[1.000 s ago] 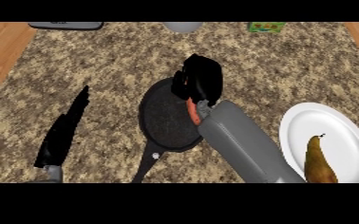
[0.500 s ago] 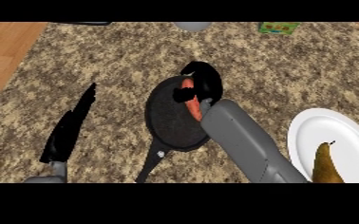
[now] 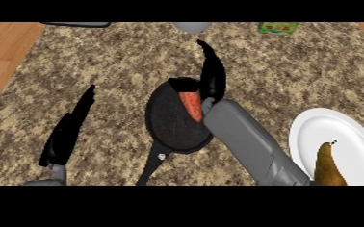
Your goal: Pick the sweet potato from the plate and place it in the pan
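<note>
The orange sweet potato [image 3: 190,105] lies inside the black pan [image 3: 173,127], near its right rim. My right hand [image 3: 212,74] stands just beside it over the pan's far right edge, fingers straight and pointing away, open and holding nothing. Its grey forearm covers part of the pan's right side. The white plate [image 3: 310,133] sits at the right edge of the head view and carries a brown pear [image 3: 328,166]. At the lower left, my left hand [image 3: 68,130] rests open, fingers straight, apart from the pan.
The pan's handle [image 3: 152,161] points toward the lower edge. A grey bowl [image 3: 192,27], a green packet [image 3: 279,27] and a dark object [image 3: 78,24] line the counter's far edge. The counter's left edge [image 3: 16,45] meets wood.
My right hand's fingers have straightened and let go of the sweet potato, which now lies in the pan. The left hand has kept its place.
</note>
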`<state>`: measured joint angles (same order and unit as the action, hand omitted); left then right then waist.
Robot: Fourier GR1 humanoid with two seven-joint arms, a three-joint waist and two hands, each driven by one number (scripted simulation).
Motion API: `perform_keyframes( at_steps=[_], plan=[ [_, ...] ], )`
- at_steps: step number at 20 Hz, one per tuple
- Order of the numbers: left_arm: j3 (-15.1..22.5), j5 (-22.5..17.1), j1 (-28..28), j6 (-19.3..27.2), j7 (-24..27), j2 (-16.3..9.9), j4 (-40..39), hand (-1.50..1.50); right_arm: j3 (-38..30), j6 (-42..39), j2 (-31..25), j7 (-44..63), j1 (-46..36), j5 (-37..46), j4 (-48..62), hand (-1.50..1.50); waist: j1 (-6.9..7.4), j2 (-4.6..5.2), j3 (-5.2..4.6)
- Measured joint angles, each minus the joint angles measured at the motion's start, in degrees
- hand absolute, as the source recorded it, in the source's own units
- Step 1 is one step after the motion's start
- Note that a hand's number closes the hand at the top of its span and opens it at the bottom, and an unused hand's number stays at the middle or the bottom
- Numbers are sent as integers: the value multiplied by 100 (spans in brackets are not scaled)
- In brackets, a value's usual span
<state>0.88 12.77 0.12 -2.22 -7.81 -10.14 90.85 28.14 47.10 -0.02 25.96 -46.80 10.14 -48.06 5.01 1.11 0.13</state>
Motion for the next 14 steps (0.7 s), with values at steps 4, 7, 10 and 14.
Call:
perform_keyframes(
  at_steps=[4, 7, 10, 14],
  plan=[
    [-122, -103, 45, -49, -99, -56, 74, 0, -270, 656, -10, -362, -78, -323, 100, -150, -134, -31, -3],
    [-159, -110, 236, -17, -41, -44, 154, 0, -644, 908, -19, -714, 46, -468, 157, -150, -251, -57, -5],
    [-194, -114, 318, 15, -38, -14, 142, 0, -960, 983, -142, -1165, 499, -648, -194, -150, -382, -83, -6],
    [-285, -118, 450, 42, 39, -29, 166, 0, -1071, 917, -515, -1611, 1411, -714, -1060, -150, -501, -117, -9]
  ],
)
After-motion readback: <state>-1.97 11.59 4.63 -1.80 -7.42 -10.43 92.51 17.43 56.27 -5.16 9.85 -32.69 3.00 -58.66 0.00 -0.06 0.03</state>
